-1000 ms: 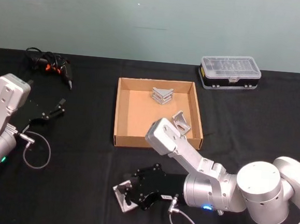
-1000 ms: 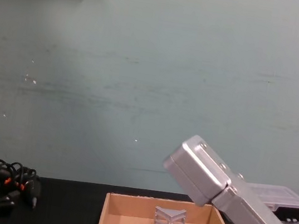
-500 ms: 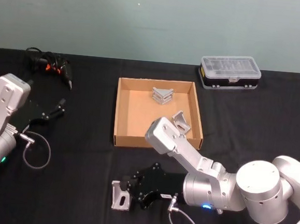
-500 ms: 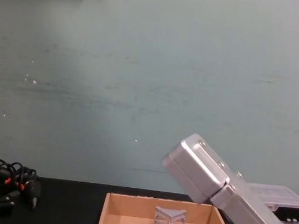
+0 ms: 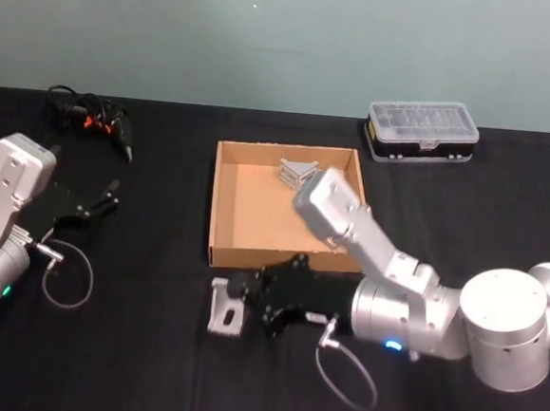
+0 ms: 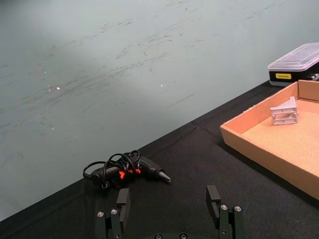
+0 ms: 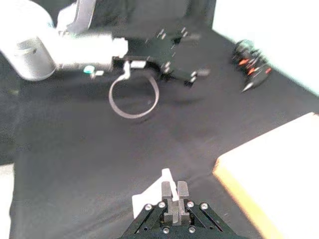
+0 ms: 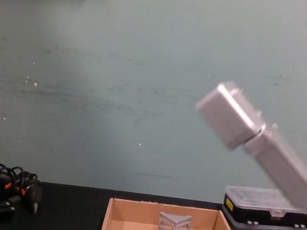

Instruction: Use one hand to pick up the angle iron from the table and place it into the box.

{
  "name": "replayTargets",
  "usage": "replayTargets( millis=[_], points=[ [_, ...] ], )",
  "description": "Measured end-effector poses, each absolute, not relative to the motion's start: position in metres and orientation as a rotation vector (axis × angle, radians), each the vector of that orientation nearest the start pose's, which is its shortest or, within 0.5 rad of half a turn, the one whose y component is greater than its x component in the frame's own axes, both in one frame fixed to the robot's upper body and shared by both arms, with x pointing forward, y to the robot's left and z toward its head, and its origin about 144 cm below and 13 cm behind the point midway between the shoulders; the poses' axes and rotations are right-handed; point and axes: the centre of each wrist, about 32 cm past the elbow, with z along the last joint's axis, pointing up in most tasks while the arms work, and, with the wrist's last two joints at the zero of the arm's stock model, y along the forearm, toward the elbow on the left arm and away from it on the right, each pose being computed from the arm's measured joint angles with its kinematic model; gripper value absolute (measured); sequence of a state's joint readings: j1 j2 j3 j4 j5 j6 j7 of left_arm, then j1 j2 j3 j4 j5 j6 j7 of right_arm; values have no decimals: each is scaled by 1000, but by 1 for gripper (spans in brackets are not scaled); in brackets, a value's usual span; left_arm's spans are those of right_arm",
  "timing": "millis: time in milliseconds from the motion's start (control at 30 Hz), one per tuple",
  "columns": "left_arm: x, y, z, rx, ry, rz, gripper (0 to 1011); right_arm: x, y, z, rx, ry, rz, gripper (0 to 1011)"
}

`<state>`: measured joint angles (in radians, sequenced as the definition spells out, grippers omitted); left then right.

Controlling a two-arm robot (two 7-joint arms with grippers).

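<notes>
Table (image 5: 149, 348) black, seen left to right. Near the left edge, left gripper (image 5: 112, 196) parked low, fingers (image 6: 214, 199) spread apart with nothing between. Toward the far left corner, a black tool (image 5: 110, 128) with orange marks and a coiled cord, lying flat. In the middle, box (image 5: 225, 206), tan and shallow, with one angle iron (image 5: 295, 173) standing against its far wall. Just in front of the box's near left corner, right gripper (image 5: 239, 298) pinching a second angle iron (image 5: 223, 306), grey plate upright, hanging at the fingertips close above the table and outside the box. Right arm (image 5: 367, 241) slanting up over the box's near right corner. Near the far right corner, case (image 5: 421, 131) with clear lid, close beside the box.
</notes>
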<state>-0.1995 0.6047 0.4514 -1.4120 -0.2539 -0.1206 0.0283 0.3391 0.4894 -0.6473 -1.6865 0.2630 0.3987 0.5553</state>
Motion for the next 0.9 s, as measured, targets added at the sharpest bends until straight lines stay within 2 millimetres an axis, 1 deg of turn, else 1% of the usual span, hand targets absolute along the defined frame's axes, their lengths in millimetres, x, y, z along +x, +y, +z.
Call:
replayTargets(
  millis=[167,233,300,367,500,667,767,800,833,900],
  points=[
    [489,310,1140,304,-285,1248,1000,489,-184,1233,-402,-57,-510,75],
    [489,310,1140,304,-285,1248,1000,493,-190,1242,-379,-81,-555,75],
    [489,310,1140,304,-285,1248,1000,495,-191,1244,-375,-87,-565,75],
    [489,310,1140,304,-285,1248,1000,500,-196,1252,-359,-111,-603,75],
    [489,310,1140,304,-285,1248,1000,510,-200,1259,-360,-146,-656,75],
    [489,310,1140,304,-285,1248,1000,527,-200,1262,-368,-166,-697,75],
    [489,310,1140,304,-285,1248,1000,539,-199,1260,-382,-165,-713,75],
    [489,310,1140,304,-285,1248,1000,546,-197,1258,-391,-159,-717,75],
    [489,310,1140,304,-285,1248,1000,546,-197,1258,-391,-159,-717,75],
    [489,310,1140,304,-285,1248,1000,555,-195,1255,-402,-153,-716,75]
  ],
)
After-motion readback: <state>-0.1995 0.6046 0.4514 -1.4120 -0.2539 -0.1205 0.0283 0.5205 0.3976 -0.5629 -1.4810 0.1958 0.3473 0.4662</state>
